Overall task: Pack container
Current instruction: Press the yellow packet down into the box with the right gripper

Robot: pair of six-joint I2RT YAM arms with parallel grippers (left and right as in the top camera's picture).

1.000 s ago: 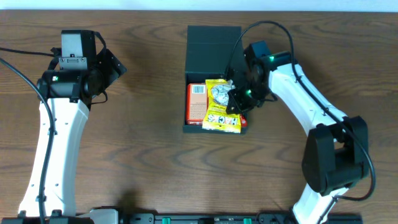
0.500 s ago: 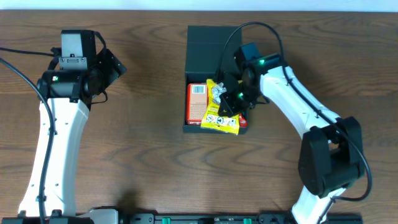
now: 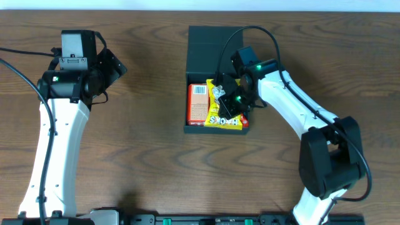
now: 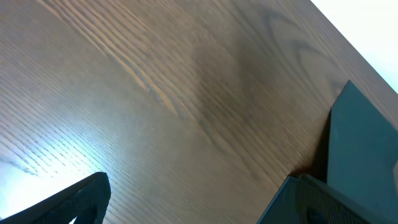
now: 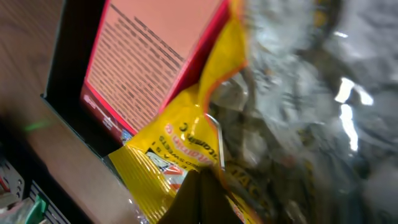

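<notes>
The container [image 3: 214, 40] is seen at the upper centre of the overhead frame, its flap lid laid back toward the top edge. A red-orange carton [image 3: 197, 103] is packed flat in its left half. The right claw [image 3: 232, 100] is closed at the lower part of a yellow snack packet [image 3: 225, 117], which is draped over the container's right half, its lower end at the front wall. The left claw [image 3: 114, 65] is held wide apart and empty at the upper left, well apart from the container.

If the packet were let go here, it could be left riding on the front wall or the carton's edge, and the lid might then be blocked. The light container is steadied by nothing, so it could be dragged.

A dark brown, wood-grained worktop [image 3: 144, 144] is shown; only a pale strip is visible beyond its top edge.
</notes>
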